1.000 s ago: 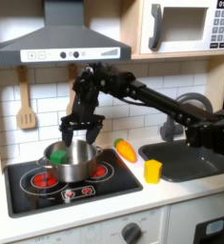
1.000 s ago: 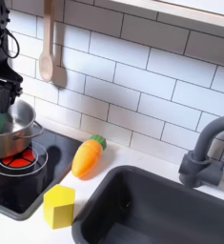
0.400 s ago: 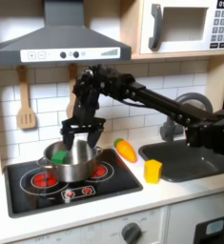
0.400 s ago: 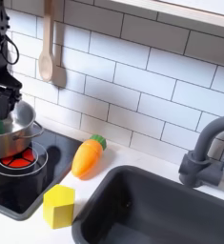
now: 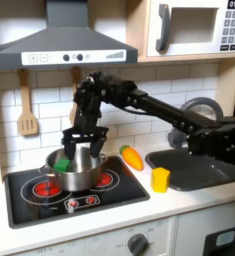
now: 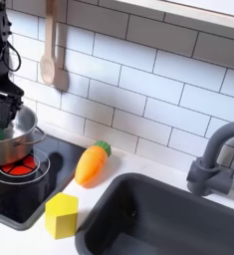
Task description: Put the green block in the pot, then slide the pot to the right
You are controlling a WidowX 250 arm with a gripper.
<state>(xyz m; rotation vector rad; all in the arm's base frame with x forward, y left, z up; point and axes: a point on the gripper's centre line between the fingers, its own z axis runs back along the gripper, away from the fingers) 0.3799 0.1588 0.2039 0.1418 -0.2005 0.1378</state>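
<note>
The pot (image 5: 76, 172) is round, shiny steel with low straight walls, standing on the black stovetop (image 5: 29, 200) over a red burner ring. Inside it, at about 9 o'clock in the first exterior view, sits the green block (image 5: 61, 161), a small chunky bright piece of matt plastic; its long axis cannot be made out. The black tool (image 5: 79, 141) hangs just above the pot's mouth with its fingers spread wide, holding nothing. At 3 o'clock from the pot in the first exterior view an orange carrot toy (image 5: 133, 157) lies on the pale bench, leaf end toward the tiled wall, and a yellow block (image 5: 160, 179) stands at about 4 o'clock. A wooden spatula (image 5: 27, 108) hangs on the wall at 10 o'clock. In the second exterior view the dark sink (image 6: 158, 221) and grey tap (image 6: 214, 159) lie beyond the carrot.
</note>
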